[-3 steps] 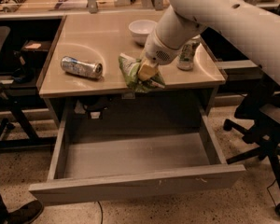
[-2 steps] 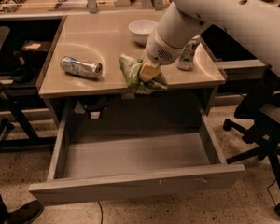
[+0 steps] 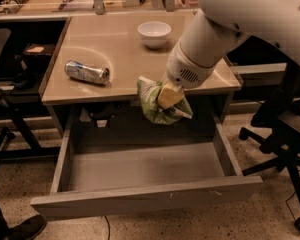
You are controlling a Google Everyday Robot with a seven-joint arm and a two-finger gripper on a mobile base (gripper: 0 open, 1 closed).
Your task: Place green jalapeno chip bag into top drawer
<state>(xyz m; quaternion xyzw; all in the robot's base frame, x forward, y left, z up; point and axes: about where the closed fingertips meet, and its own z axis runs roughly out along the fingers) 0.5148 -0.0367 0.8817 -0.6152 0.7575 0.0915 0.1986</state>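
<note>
At the front edge of the table (image 3: 115, 54), the gripper (image 3: 170, 95) is seen clamped on the green jalapeno chip bag (image 3: 151, 104), its yellowish fingers (image 3: 166, 97) pressed into the crumpled foil at the bag's upper right. The bag is held off the tabletop. It hangs just past the table's front lip, above the rear part of the top drawer (image 3: 140, 166). That drawer is pulled well out beneath, and nothing is seen lying on its grey floor.

Farther out, a silver can (image 3: 87, 72) is laid on its side toward the table's left, and a white bowl (image 3: 154, 34) is set near the back. Both are well apart from the bag. An office chair (image 3: 285, 129) is parked to the right of the drawer.

As for progress, the grasp and the lift can be counted as done, and the drawer is already open, so roughly the first half is judged complete. What is left is for the bag to be lowered into the drawer, released there, and the gripper drawn clear.
</note>
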